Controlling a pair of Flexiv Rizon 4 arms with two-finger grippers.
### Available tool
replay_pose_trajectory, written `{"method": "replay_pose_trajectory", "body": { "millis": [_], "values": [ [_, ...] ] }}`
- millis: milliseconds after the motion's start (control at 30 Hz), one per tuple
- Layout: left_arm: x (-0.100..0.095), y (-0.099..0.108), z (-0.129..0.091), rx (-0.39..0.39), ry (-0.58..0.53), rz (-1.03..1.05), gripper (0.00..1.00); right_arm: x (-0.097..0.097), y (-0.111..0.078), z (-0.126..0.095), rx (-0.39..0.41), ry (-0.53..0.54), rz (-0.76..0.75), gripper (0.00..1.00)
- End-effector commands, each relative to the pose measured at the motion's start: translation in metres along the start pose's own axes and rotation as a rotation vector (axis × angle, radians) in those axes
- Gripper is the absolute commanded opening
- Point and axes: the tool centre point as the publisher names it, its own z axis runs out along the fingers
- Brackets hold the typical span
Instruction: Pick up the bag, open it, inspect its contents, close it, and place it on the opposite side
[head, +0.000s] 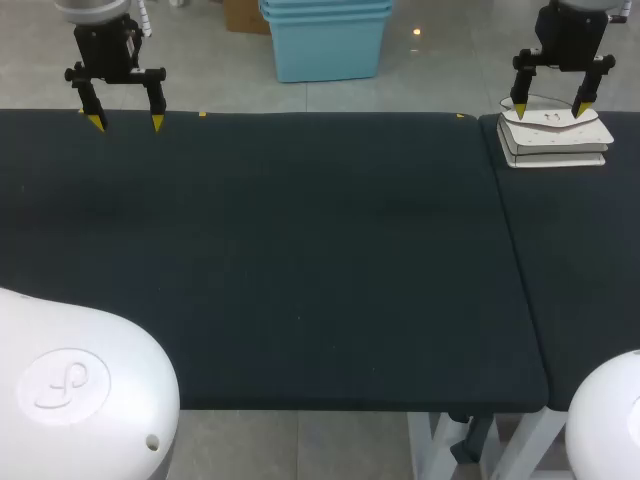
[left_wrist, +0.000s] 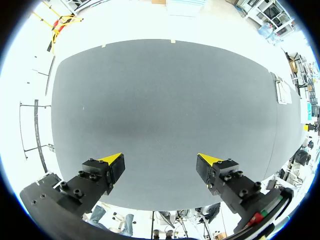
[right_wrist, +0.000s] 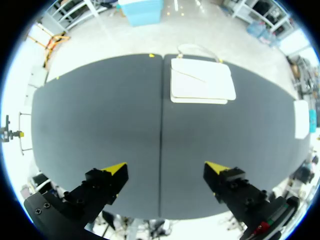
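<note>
A: The right gripper (head: 551, 108) was wide open there, nothing between its yellow fingertips (head: 520, 110), hanging over the far right corner of the surface (head: 300, 250).

B: And the white bag (head: 555, 138) lay flat below it, on the right panel just past the seam (head: 510, 250). No contact that I could see.

A: None. From the right wrist the bag sat ahead of the fingers, well apart from them, with its thin handle (right_wrist: 197, 47) looping out past the bag's far edge.

B: And the left gripper (head: 122, 122)?

A: Open too, and empty, over the far left corner, well apart from the bag. From its own wrist the bag was only a pale sliver at the other end of the surface.

B: So the pick-up hadn't begun, by my reading.

A: Agreed, step one, I'd say. To do it well, the right arm needed to come down on something it could actually pinch. A flat bag offers the fingers little from above, so the handle or a raised edge looked the better target.

B: Fingers across the handle, not along it?

A: Yes, one on each side, closed fully before any lift. Then lift straight and slow, since a soft bag would likely sag and swing. It should also leave a free edge for the left gripper, which would have to come across to help open it.
</note>
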Motion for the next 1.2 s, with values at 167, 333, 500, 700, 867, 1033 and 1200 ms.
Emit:
{"method": "replay_pose_trajectory", "body": {
  "millis": [167, 333, 500, 700, 867, 1033, 1200],
  "values": [
    [0.0, 0.0, 0.0, 0.0, -0.001, 0.0, 1.0, 0.0, 0.0, 0.0, 0.001, -0.001, 0.0, 1.0],
    [0.0, 0.0, 0.0, 0.0, -0.001, 0.0, 1.0, 0.0, 0.0, 0.0, 0.001, -0.001, 0.0, 1.0],
    [0.005, 0.0, -0.002, 0.027, 0.005, 0.034, 1.0, 0.0, 0.0, 0.0, 0.001, -0.001, 0.0, 1.0],
    [0.019, 0.008, -0.008, 0.142, 0.031, 0.203, 1.0, -0.008, 0.006, 0.002, 0.017, 0.046, 0.0, 1.0],
    [0.038, 0.024, -0.007, 0.227, 0.087, 0.422, 1.0, -0.033, 0.02, 0.008, 0.021, 0.111, 0.03, 1.0],
    [0.052, 0.04, -0.004, 0.326, 0.139, 0.625, 1.0, -0.064, 0.034, 0.023, 0.039, 0.153, 0.067, 1.0],
    [0.063, 0.06, 0.002, 0.427, 0.202, 0.813, 1.0, -0.09, 0.043, 0.036, 0.039, 0.232, 0.104, 1.0]
  ]
}}
